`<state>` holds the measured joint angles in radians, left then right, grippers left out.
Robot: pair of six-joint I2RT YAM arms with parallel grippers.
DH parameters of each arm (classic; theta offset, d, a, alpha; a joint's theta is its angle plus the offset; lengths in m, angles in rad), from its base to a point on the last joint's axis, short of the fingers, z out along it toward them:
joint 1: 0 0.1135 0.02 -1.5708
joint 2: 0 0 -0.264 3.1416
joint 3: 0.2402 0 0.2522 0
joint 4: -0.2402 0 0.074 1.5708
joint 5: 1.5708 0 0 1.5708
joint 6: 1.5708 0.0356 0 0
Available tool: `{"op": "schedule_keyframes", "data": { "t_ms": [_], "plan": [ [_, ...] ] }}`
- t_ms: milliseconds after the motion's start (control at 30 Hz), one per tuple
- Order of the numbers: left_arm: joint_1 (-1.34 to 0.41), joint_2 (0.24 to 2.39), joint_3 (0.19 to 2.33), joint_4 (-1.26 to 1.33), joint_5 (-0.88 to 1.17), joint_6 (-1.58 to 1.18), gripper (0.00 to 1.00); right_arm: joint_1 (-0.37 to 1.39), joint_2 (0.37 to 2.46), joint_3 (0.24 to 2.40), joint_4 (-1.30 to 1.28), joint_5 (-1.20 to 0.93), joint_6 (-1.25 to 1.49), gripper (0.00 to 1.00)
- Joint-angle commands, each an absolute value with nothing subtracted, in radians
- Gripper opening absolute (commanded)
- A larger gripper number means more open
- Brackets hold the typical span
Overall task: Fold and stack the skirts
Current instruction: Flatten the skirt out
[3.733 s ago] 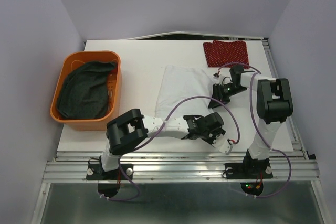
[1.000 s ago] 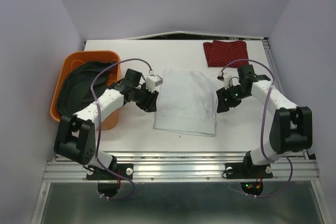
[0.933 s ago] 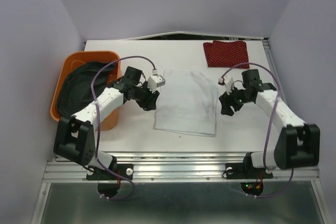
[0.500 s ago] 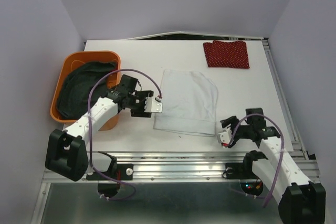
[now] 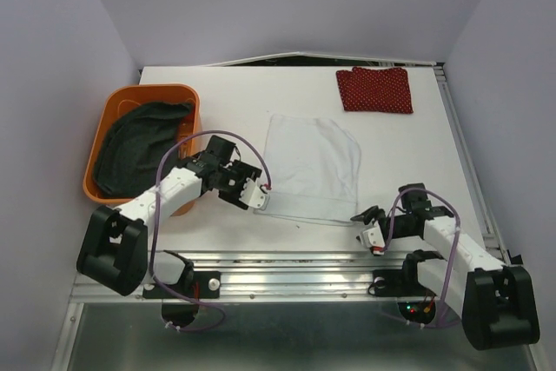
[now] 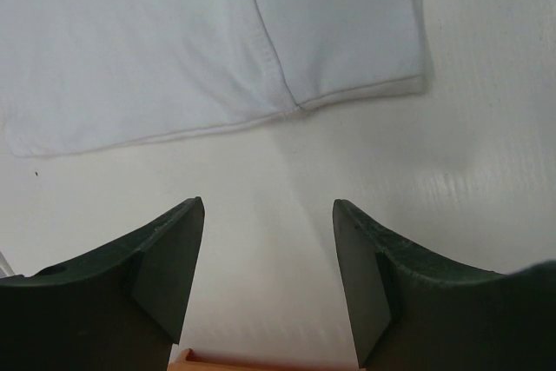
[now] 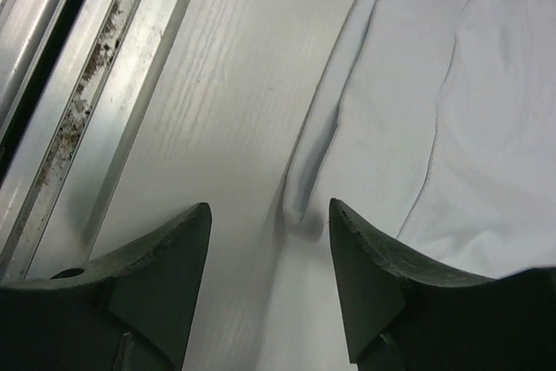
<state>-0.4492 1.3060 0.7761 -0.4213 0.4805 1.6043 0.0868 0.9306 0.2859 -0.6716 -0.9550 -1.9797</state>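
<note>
The white skirt [image 5: 308, 167] lies flat in the middle of the table. My left gripper [image 5: 258, 200] hovers at its near left corner, open, with only bare table between the fingers in the left wrist view, the skirt's hem [image 6: 174, 41] just ahead of my left gripper [image 6: 268, 206]. My right gripper [image 5: 360, 215] sits at the near right corner, open; in the right wrist view the skirt's folded corner [image 7: 300, 202] lies between the tips of my right gripper [image 7: 269, 208], ungripped. The red skirt [image 5: 375, 89] rests folded at the back right. The dark grey skirt [image 5: 139, 149] fills the basket.
The orange basket [image 5: 148, 91] stands at the table's left edge, close behind the left arm. The metal rail [image 7: 78, 84] along the table's near edge runs just on the near side of the right gripper.
The left arm has moved from the white skirt's near right corner to its near left corner, the right arm from its right side to its near right corner. The left gripper's jaws have spread wider. The skirt lies as before.
</note>
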Motion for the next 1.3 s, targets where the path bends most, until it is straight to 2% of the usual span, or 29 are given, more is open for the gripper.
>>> {"op": "schedule_keyframes", "data": {
  "t_ms": [0,200,367,533,667,1067,1267],
  "plan": [
    [-0.479,1.331,0.764,-0.393,0.474,1.670,0.71,0.123,1.002,0.273,-0.615,-0.962,-2.574,0.61],
    [-0.502,1.347,0.739,-0.417,0.466,1.773,0.71,0.155,1.109,0.284,-0.506,-0.914,-2.577,0.52],
    [-0.503,1.332,0.730,-0.425,0.469,1.822,0.72,0.155,1.091,0.327,-0.535,-0.876,-2.542,0.62],
    [-0.503,1.331,0.744,-0.428,0.474,1.819,0.72,0.155,1.003,0.396,-0.600,-0.775,-2.445,0.58],
    [-0.503,1.333,0.749,-0.416,0.474,1.821,0.72,0.155,1.034,0.457,-0.657,-0.692,-2.514,0.57],
    [-0.503,1.330,0.716,-0.365,0.486,1.795,0.72,0.204,1.069,0.353,-0.514,-0.825,-2.580,0.61],
    [-0.503,1.322,0.710,-0.370,0.508,1.808,0.73,0.213,1.149,0.351,-0.434,-0.802,-2.579,0.54]
  ]
}}
